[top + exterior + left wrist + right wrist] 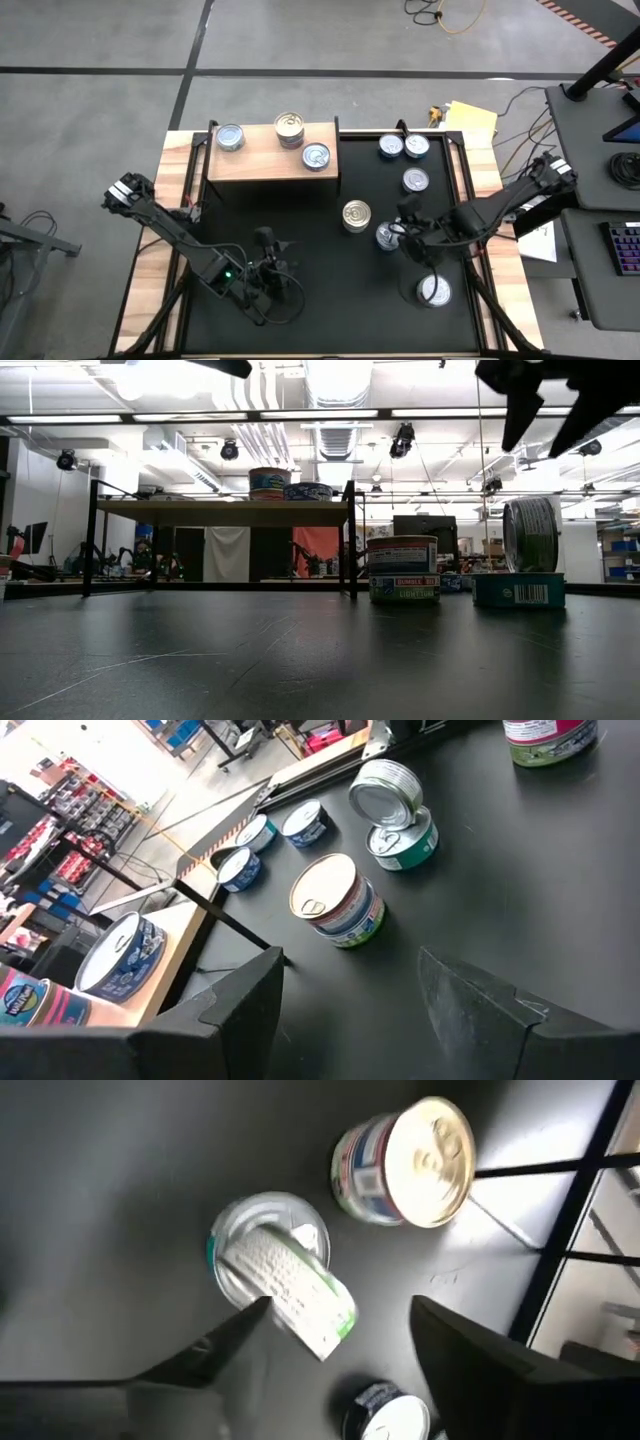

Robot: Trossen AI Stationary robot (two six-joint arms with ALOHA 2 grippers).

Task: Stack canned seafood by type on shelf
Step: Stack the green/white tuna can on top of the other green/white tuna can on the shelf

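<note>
1. Black table (pixel 320 290), seen from above; shelf (pixel 270 160) at the back, left of centre, carrying three tins: a silver-top at its left end (pixel 230 137), a gold-top stack (pixel 289 128) mid-back, and a silver-top at the front right (pixel 316 156).
2. Loose tins on the table to the right of the shelf: two side by side near the back (pixel 391 147), one further forward (pixel 416 180), a gold-top pair (pixel 356 215) stacked mid-table, and one near the front right (pixel 434 291).
3. R gripper (pixel 402 238) hovers over a blue-green tin (pixel 518 589), fingers spread apart, nothing pinched. Low view: its dark fingers hang above the tins, clear of them.
4. On that flat tin a second tin (pixel 530 535) stands on its edge, ribbed side showing. R wrist view shows it tilted across the lower tin's lid (pixel 268 1245). Looks precarious; could roll.
5. L gripper (pixel 265 262) waits front-left, high over the table, fingers apart, empty.
6. Step in hand, as I judge: sorting out the edge-standing tin so it can go to the shelf w/ its type.
7. To do it well: come down slow, straddle the tin across its flat faces, not the curved rim; close gently so it doesn't squirt out; lift straight up w/o nudging the tin below or the gold-top pair close by.
8. Place flat on the matching stack, centred, before letting go.
</note>
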